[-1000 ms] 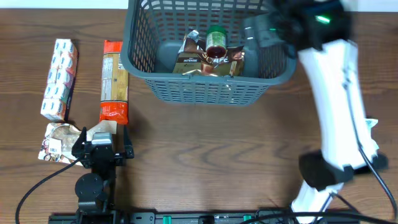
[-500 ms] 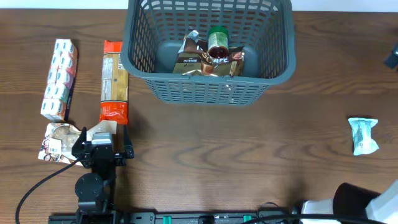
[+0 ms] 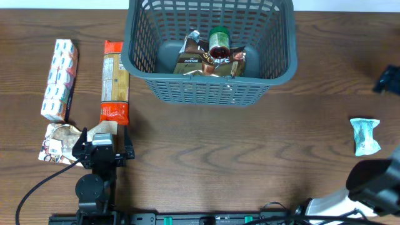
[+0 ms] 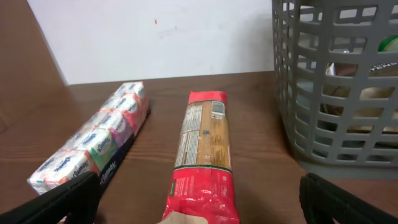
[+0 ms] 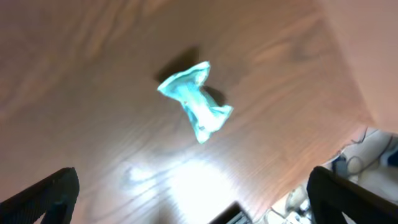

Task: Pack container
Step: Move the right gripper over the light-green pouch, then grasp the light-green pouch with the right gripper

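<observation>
Right claw (image 5: pixel 193 198) gapes above teal packet (image 5: pixel 196 102) near table (image 5: pixel 298 74) edge.

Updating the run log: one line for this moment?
basket: bag, jar inside | left hand: open, by pasta | right hand: open, above teal packet

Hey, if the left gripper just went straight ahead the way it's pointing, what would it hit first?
Most likely the pasta pack: its near end lies right in front of the left gripper, between the open fingers. The basket sits off to the right.
</observation>
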You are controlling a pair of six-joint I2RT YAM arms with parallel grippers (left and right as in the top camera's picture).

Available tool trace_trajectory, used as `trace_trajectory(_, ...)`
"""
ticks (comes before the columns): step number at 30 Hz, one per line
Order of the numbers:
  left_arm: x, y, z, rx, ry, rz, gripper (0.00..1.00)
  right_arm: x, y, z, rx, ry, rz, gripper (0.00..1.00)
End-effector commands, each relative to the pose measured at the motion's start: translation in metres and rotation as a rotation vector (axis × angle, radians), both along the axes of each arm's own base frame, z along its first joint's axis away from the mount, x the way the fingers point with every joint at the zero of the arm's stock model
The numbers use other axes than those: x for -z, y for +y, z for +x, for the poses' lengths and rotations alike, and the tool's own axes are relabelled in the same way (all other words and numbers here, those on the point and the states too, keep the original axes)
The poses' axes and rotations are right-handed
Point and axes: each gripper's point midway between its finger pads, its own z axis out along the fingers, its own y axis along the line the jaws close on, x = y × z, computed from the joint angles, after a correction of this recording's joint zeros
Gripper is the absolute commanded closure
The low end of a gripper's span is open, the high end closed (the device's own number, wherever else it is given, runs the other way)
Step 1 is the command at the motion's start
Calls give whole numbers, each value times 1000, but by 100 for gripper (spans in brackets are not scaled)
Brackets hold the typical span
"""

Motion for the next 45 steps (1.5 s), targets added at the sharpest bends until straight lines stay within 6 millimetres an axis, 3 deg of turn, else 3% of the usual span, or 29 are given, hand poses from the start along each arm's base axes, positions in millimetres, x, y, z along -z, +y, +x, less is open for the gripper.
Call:
trace_trajectory(1,17,0,0,2,41,17,1,56,12,1,-183,117,122,1)
trace_trajectory(7,17,0,0,2,41,17,2,137,15,-2,-261,196,176,1)
trace_trajectory(12,17,0,0,2,41,17,2,173,16,-7,-327,212,167,1)
trace_trajectory(22,17,0,0,2,41,17,1,168,-29,-35,-208,333,-12,1)
trace_trajectory(31,17,0,0,2,41,17,1,168,-56,-50,-72,285,-18,1)
trace_trajectory(38,17,0,0,2,41,17,1,177,-63,-44,-30,152,70,2)
trace_trajectory(45,17,0,0,2,41,17,1,201,-49,-37,-83,168,152,3)
